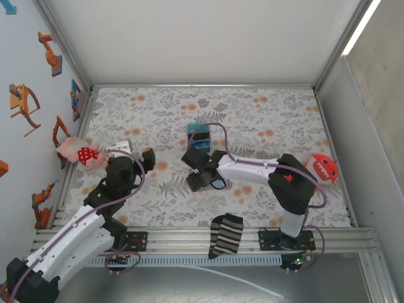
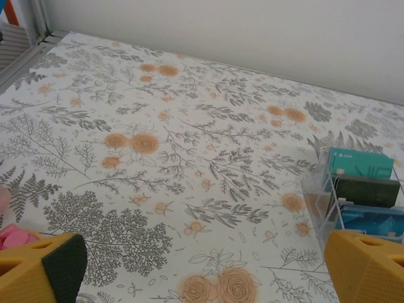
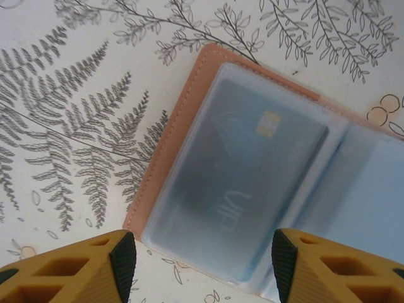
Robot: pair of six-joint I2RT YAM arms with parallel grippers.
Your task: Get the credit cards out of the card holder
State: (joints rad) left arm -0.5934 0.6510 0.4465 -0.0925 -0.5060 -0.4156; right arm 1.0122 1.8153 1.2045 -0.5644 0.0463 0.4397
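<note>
Right wrist view — right end effector points down over the open card holder — jaws parted, empty.

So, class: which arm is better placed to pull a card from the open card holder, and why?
Right. The right gripper hangs over the open card holder, jaws apart above a sleeved credit card. The left gripper faces tablecloth, off to the side.

Left gripper spread wide; right gripper parted.
</note>
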